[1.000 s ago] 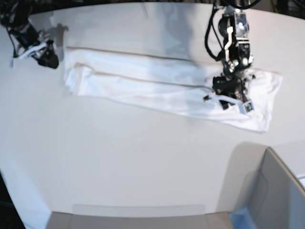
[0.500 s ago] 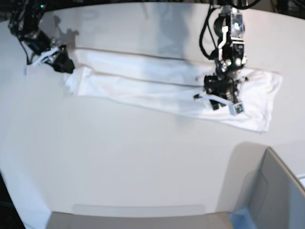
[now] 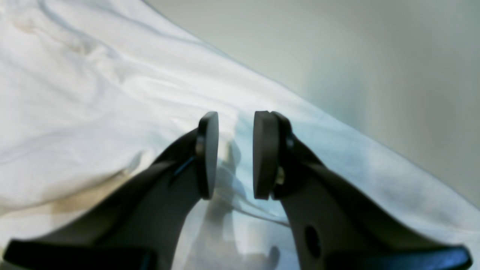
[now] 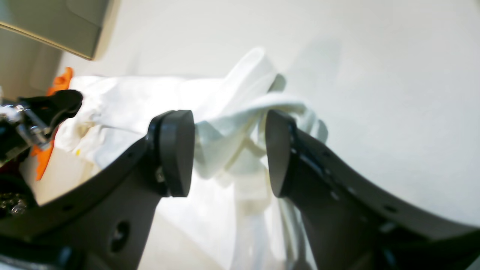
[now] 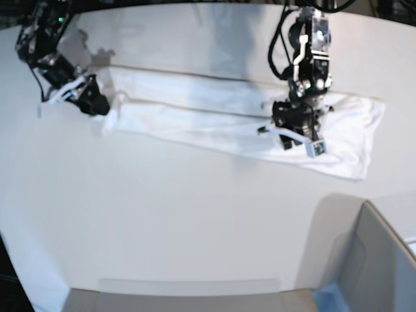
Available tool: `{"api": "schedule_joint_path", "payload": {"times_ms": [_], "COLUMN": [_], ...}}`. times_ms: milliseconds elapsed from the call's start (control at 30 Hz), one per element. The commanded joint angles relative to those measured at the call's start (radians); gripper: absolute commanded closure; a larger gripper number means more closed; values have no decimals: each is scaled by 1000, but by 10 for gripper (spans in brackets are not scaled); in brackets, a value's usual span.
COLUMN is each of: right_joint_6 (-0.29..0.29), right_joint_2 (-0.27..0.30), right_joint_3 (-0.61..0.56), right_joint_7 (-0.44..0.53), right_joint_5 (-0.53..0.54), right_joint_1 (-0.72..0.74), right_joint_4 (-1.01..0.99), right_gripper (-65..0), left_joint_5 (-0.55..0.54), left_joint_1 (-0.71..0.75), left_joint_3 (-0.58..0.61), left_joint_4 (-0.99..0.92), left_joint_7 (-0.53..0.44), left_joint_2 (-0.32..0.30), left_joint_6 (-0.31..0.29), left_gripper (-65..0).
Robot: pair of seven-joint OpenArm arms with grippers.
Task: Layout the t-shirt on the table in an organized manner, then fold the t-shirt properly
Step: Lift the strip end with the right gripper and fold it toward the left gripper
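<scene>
The t-shirt (image 5: pixel 234 123) lies on the table (image 5: pixel 162 214) as a long folded band across the far half of the base view, its right end wider than its left. A grey box (image 5: pixel 377 266) stands at the near right corner, well apart from the cloth.

Base view: the left gripper (image 5: pixel 294 130) is positioned over the right portion of the band, and the right gripper (image 5: pixel 97 104) sits at the band's left end. Finger spacing cannot be read from this view.

Left wrist view: the left gripper (image 3: pixel 234 153) has its jaws parted with a narrow gap. White fabric of the t-shirt (image 3: pixel 93 93) lies beneath and beyond the fingertips, and nothing is clamped between the pads; whether the tips touch the cloth cannot be told. The bare table (image 3: pixel 375 67) shows past the garment's edge at upper right.

Right wrist view: the right gripper (image 4: pixel 228 150) has its jaws spread wide. A bunched end of the t-shirt (image 4: pixel 232 108) stands between and beyond the pads, but neither pad is pressed onto it. This view alone shows an orange bar (image 4: pixel 62 82) at the far end of the cloth, beside the dark body of the other arm (image 4: pixel 41 108).
</scene>
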Motion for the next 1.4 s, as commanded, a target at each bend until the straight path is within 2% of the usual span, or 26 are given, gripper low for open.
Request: {"api": "schedule_joint_path", "payload": {"times_ms": [0, 167, 400, 467, 600, 667, 767, 933, 1233, 1367], "right_joint_6": [16, 11, 11, 11, 7, -16, -75, -179, -187, -187], "right_joint_2": [11, 13, 14, 17, 13, 10, 3, 5, 13, 43], "right_joint_3": [-7, -12, -16, -53, -105, -118, -138, -141, -135, -135], "right_joint_7": [13, 13, 13, 15, 18, 20, 20, 21, 21, 21], "right_joint_5": [7, 2, 1, -8, -146, -223, -312, -372, -475, -502], "right_joint_1": [8, 31, 31, 39, 68, 78, 92, 97, 129, 154], "right_joint_4": [-4, -105, -112, -110, -64, -27, 22, 74, 96, 99], "right_gripper": [-308, -308, -308, -307, -306, -298, -215, -14, 0, 0], "left_joint_5": [3, 3, 3, 3, 3, 3, 3, 3, 3, 3], "left_joint_1": [-10, -10, -10, -10, -10, -9, 10, 16, 26, 42], "left_joint_3": [0, 0, 0, 0, 0, 0, 0, -2, -2, -8], "left_joint_4": [16, 16, 16, 16, 16, 16, 17, 20, 57, 123], "left_joint_7": [-21, -21, -21, -21, -21, -21, -21, -21, -18, 44], "left_joint_2": [-3, -3, -3, -3, -3, -3, -3, -3, -3, -3], "left_joint_6": [-6, -6, -6, -6, -6, -6, -6, -6, -6, -4], "left_gripper": [-155, -155, -155, -155, -155, -155, -155, -155, -155, -155]}}
